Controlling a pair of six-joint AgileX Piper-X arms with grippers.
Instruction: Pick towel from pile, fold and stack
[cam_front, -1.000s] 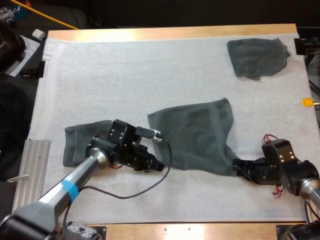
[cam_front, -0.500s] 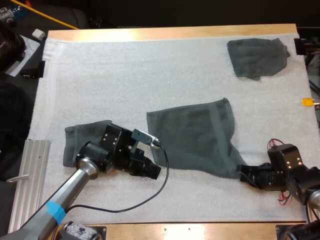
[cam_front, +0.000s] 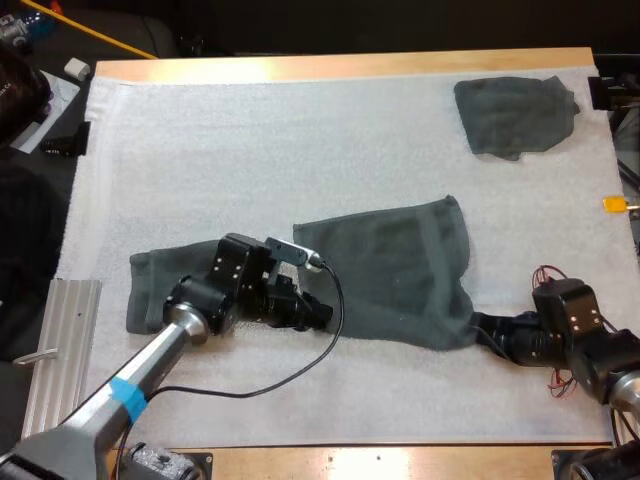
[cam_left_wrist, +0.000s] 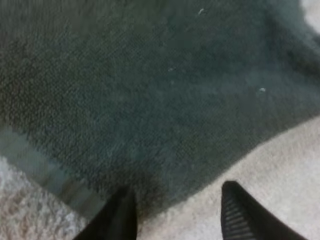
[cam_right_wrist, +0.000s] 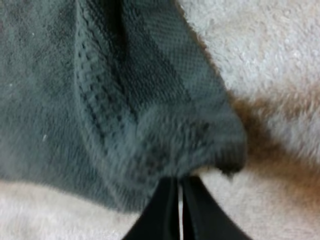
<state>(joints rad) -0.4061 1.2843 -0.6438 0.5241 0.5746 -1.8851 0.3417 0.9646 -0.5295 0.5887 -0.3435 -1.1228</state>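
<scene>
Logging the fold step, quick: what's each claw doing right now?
Left claw: open, at the near edge of the spread towel.
Right claw: closed on that towel's near right corner.

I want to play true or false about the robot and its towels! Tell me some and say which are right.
1. The right gripper pinches a corner of the spread dark grey-green towel. True.
2. The left gripper is shut tight. False: its fingers stand apart at that towel's edge.
3. Three towels lie on the white mat. True.
4. The crumpled dark grey-green towel lies on the spread one. False: it lies apart, near the mat's far right corner.
</scene>
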